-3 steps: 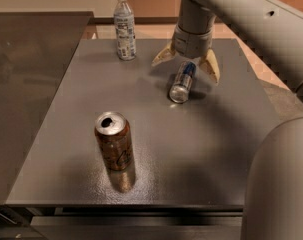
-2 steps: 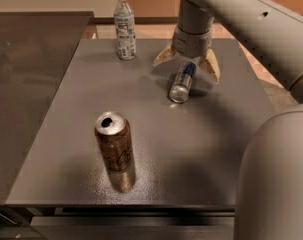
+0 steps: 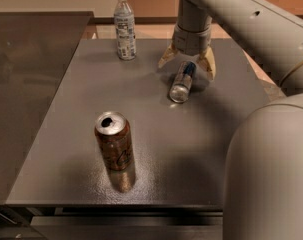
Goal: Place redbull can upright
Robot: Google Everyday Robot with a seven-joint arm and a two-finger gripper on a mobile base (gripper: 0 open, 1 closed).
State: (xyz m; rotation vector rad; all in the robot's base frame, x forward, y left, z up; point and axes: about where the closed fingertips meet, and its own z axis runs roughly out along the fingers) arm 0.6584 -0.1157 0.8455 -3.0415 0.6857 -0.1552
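Note:
The redbull can (image 3: 182, 80), slim, silver and blue, lies on its side on the grey table (image 3: 191, 144), towards the back right, with a shiny end facing the front. My gripper (image 3: 187, 64) hangs straight down over the can's far end. It is open, with one tan finger (image 3: 166, 58) to the left and the other to the right of the can. The can rests on the table and is not held.
A brown soda can (image 3: 113, 141) stands upright near the table's front middle. A clear plastic bottle (image 3: 125, 26) with a white cap stands at the back. A darker surface (image 3: 26, 84) adjoins the table on the left. My arm's large body (image 3: 271, 174) fills the right foreground.
Almost nothing has moved: the gripper has begun to close over the lying can, and the can has not shifted.

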